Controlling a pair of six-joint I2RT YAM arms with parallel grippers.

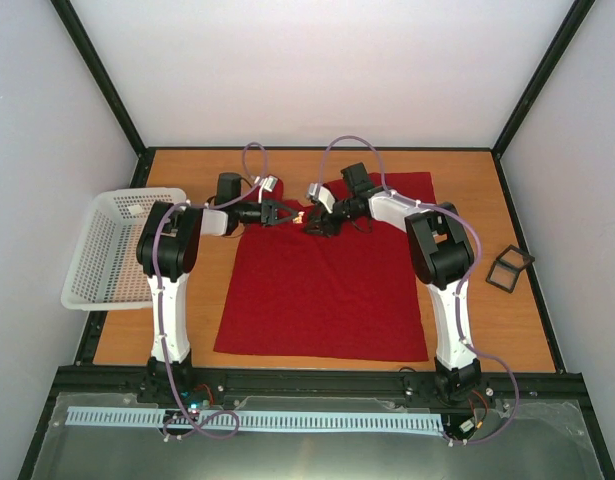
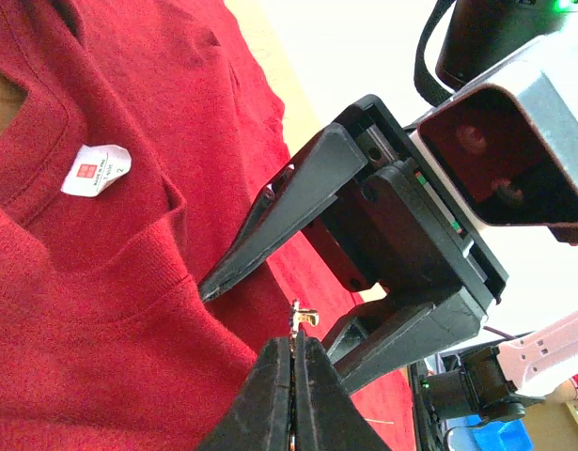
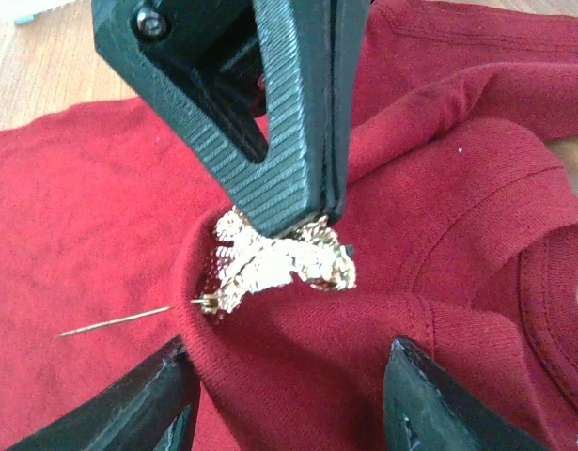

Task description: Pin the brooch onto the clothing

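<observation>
White plastic mesh basket [image 1: 87, 260] at the far left, hanging partly over the table edge; contents not readable through the mesh.

Left gripper [image 1: 278, 213] reaches in over the collar area. Jaws clamped fully together on the brooch [image 3: 270, 258]. From its own wrist camera only a sliver of gold shows above the fingertips; the rest is hidden between the pads.

Brooch: gold, lacy, shape unclear, its top covered by the left finger. It sits against a raised fold of the T-shirt [image 1: 327, 300], just below the neckline. The thin pin [image 3: 110, 324] juts out to the side above the cloth; whether it passes through the fabric cannot be told.

White label [image 2: 96, 169] inside the collar, print too small to read.

Right gripper [image 3: 289, 346]: jaws about half apart, straddling the fold. Its fingers [image 3: 138, 413] are cut off by the frame bottom, so I cannot tell whether they press on the cloth.

Small black frame [image 1: 507, 268] lies well apart, at the right edge.

T-shirt lies flat, hem towards the arm bases, on the orange-brown wooden table [image 1: 477, 200]. Pale walls [image 1: 317, 70] on three sides, with black posts [image 1: 95, 70] in the corners.
</observation>
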